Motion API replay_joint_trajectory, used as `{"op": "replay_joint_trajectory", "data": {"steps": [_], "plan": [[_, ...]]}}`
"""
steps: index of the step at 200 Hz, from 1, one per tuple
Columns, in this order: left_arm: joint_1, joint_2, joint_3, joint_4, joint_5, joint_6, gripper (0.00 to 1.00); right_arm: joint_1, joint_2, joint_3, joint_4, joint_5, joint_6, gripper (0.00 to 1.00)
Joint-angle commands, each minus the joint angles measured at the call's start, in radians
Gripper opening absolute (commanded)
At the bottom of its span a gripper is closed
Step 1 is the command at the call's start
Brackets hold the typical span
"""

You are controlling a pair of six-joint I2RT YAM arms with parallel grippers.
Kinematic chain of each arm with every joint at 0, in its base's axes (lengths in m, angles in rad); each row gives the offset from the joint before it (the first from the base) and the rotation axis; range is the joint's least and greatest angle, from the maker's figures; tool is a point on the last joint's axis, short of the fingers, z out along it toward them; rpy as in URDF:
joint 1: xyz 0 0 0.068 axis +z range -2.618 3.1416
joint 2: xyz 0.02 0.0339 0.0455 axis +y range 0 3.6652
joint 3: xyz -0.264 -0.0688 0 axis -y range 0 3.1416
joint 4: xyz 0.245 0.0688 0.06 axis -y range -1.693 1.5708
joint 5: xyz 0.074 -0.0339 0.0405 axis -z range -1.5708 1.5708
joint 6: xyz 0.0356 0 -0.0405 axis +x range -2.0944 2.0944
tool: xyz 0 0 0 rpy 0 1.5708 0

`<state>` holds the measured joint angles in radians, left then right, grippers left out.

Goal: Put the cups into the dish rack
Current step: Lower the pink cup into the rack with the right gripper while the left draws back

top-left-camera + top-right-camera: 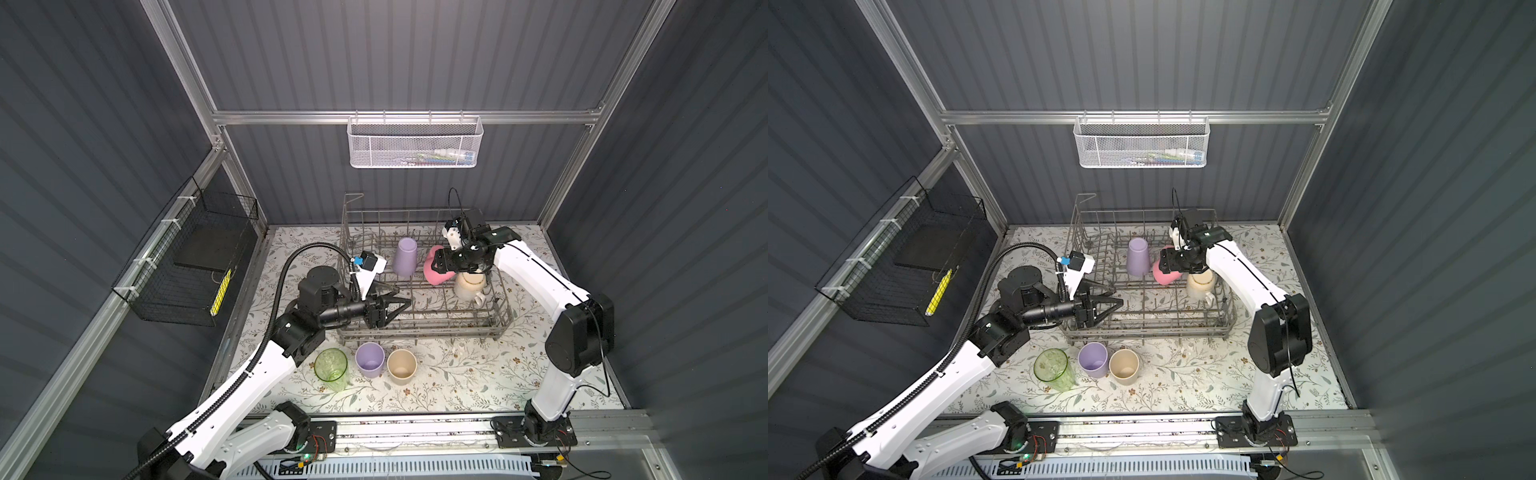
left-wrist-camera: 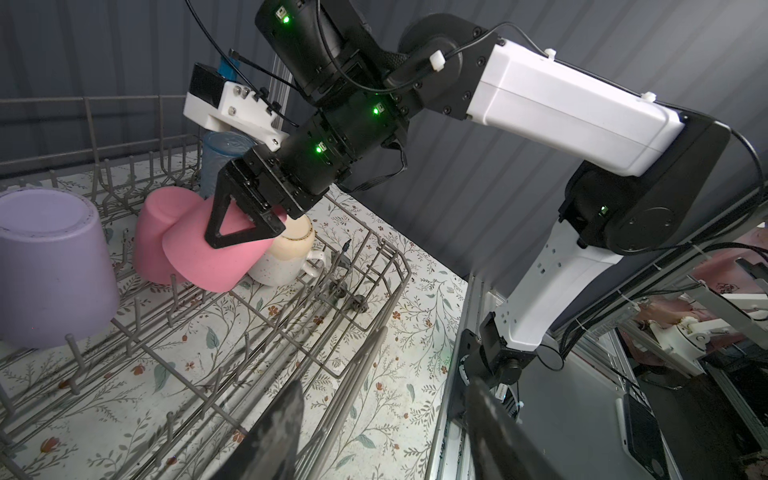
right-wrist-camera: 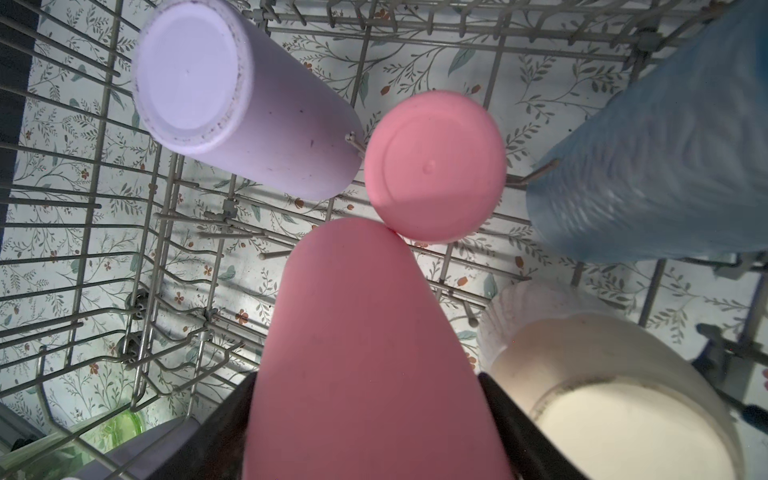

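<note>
A lilac cup [image 1: 405, 256] and pink cup [image 3: 365, 332] stand out against the grey dish rack [image 1: 415, 330] and floral-patterned tabletop [image 1: 478, 374].

Floral table [image 1: 478, 374] bears dish rack [image 1: 436, 328], three cups [image 1: 370, 359].

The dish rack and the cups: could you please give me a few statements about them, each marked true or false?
1. The right gripper grips a pink cup. True.
2. The left gripper holds the green cup. False: it is open and empty; the green cup stands on the table.
3. The lilac cup in the dish rack is upside down. True.
4. Four cups stand on the table. False: three do, the green cup, a second lilac cup and a beige cup.
</note>
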<state>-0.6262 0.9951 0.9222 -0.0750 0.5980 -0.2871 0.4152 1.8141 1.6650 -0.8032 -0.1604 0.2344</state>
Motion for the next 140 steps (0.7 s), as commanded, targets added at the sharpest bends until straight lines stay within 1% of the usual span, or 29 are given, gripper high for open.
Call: {"op": "replay_joint_trajectory", "data": {"steps": [1,46,117,140], "plan": [[0.01,0.002,-0.006,-0.003,0.022,0.024,0.62,0.006,0.023,0.034,-0.018,-0.003,-0.011,0.36],[0.016,0.009,-0.006,-0.003,0.028,0.026,0.62,0.017,0.061,0.07,-0.037,0.0,-0.017,0.38],[0.02,0.015,-0.008,0.0,0.034,0.029,0.61,0.048,0.129,0.13,-0.092,0.075,-0.033,0.43],[0.022,0.016,-0.011,-0.003,0.033,0.031,0.61,0.061,0.155,0.159,-0.115,0.103,-0.038,0.47]]}}
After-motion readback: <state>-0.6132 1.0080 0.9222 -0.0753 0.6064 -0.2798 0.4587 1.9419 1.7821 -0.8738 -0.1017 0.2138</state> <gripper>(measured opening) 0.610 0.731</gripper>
